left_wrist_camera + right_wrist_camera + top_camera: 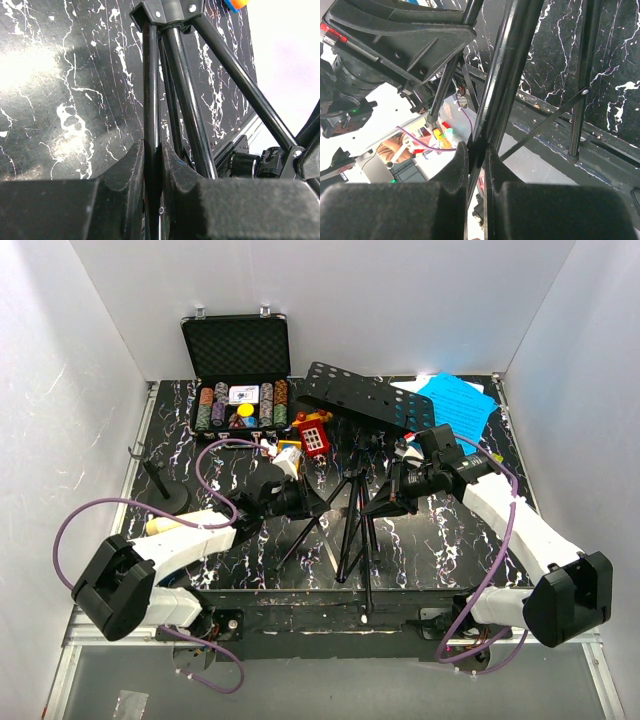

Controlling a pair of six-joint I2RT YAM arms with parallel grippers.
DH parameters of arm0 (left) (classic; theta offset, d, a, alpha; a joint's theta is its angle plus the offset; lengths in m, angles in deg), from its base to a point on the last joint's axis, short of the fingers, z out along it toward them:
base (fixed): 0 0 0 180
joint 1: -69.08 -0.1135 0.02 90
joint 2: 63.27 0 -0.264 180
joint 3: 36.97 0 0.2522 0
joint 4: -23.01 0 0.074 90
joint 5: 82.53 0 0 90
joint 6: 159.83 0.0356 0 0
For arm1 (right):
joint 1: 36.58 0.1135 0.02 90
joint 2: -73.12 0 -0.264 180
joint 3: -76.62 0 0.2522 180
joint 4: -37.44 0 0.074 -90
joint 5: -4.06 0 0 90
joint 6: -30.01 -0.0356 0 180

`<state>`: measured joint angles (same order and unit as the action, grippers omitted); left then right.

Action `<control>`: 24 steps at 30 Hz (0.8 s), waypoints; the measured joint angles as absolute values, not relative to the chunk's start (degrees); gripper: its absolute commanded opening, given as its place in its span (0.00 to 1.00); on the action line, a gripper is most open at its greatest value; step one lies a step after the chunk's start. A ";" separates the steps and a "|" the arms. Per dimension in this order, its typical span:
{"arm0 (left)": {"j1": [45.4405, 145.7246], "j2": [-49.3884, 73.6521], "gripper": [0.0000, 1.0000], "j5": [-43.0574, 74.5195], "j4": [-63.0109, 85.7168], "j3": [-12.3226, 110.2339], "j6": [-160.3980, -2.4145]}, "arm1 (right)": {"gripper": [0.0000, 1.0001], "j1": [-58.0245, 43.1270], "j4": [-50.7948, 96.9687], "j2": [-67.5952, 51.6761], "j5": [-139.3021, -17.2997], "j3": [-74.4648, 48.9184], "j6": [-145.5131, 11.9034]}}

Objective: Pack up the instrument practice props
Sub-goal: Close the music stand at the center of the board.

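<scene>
Left gripper [152,160] clamps music stand [362,405] tube; right gripper [476,152] another

I count one music stand [370,405], one small mic stand [160,488] at left, and one chip case [237,345] at the far edge. The blue pages [458,405], far right, overlap too much to count.

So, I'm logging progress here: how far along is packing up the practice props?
Nothing looks packed yet. In hand: the music stand stands unfolded, and the left gripper and right gripper each have their fingers shut on one of its black tubes. Left: the blue sheet-music pages at the back right, and the mic stand and cream microphone near the left edge, all out on the table.
</scene>
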<state>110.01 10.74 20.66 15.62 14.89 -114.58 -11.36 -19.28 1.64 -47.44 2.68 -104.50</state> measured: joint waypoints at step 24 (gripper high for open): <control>110.27 14.33 0.00 16.53 15.66 18.57 -119.61 | 0.01 -6.18 -14.47 -8.55 -50.98 -0.47 -103.04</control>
